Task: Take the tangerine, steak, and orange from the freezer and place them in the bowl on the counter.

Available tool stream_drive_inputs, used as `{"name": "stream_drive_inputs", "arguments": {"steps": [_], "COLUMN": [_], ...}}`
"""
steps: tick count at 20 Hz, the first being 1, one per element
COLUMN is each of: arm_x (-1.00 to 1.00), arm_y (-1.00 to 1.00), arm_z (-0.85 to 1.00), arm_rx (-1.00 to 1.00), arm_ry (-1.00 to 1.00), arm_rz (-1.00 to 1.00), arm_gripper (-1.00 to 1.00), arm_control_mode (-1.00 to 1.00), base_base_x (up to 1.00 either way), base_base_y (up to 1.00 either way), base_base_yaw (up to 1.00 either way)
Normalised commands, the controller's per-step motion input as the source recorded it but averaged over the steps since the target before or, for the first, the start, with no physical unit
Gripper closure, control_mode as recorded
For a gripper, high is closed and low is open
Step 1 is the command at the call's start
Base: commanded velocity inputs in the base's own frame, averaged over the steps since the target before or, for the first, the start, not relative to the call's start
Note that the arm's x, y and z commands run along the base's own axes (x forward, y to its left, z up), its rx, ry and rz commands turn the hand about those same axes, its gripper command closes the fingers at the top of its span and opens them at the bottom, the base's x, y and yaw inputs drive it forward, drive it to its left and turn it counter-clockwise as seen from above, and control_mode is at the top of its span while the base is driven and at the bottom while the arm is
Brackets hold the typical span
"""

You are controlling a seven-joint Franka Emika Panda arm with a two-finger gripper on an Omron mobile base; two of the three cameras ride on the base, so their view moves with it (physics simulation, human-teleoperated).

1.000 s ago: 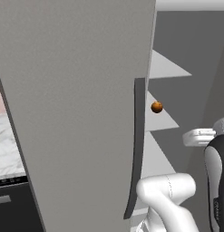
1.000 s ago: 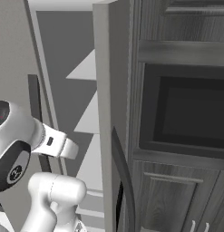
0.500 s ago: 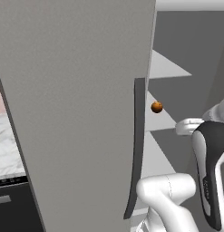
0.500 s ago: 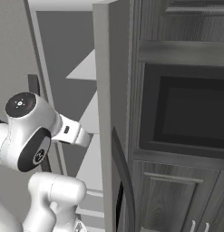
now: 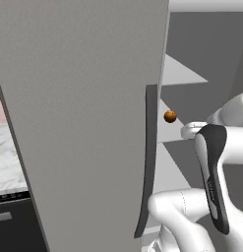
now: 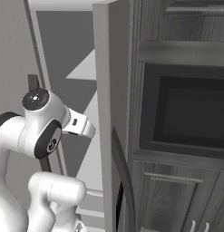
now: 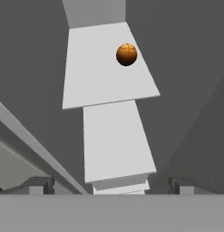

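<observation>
From the left base view, the freezer (image 5: 83, 123) door stands open, its broad front face to the camera, with its dark handle (image 5: 148, 162) beside the arm, a round orange fruit (image 5: 169, 116) sits on a pale shelf beyond, and a strip of marble surface (image 5: 7, 157) shows at far left. The right base view adds the dark wood-grain cabinets (image 6: 186, 113) close against the door's far edge. In the hand view the end effector (image 7: 111, 185) is spread wide and empty, the fruit (image 7: 126, 54) well ahead on the upper shelf (image 7: 99, 77) with bare shelf between.
</observation>
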Motion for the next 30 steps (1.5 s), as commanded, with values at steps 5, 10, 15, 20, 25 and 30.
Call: {"name": "stream_drive_inputs", "arguments": {"steps": [5, 10, 15, 20, 25, 30], "arm_x": [0.50, 0.37, 0.44, 0.35, 0.39, 0.35], "arm_y": [-0.01, -0.01, -0.03, -0.13, -0.16, -0.17], "arm_z": [-0.13, -0.20, -0.15, 0.00, 0.00, 0.00], "arm_rx": [0.00, 0.00, 0.00, 0.04, 0.01, 0.03], "arm_ry": [-0.01, -0.12, -0.07, 0.03, 0.01, 0.04], "arm_rz": [0.00, 0.00, 0.00, -0.01, 0.00, 0.00], "arm_gripper": [-1.00, -1.00, -1.00, -1.00, -1.00, -1.00], "arm_control_mode": [-1.00, -1.00, -1.00, -1.00, -1.00, -1.00], "base_base_x": [0.00, 0.00, 0.00, 0.00, 0.00, 0.00], "base_base_y": [0.00, 0.00, 0.00, 0.00, 0.00, 0.00], "base_base_yaw": [0.00, 0.00, 0.00, 0.00, 0.00, 0.00]}}
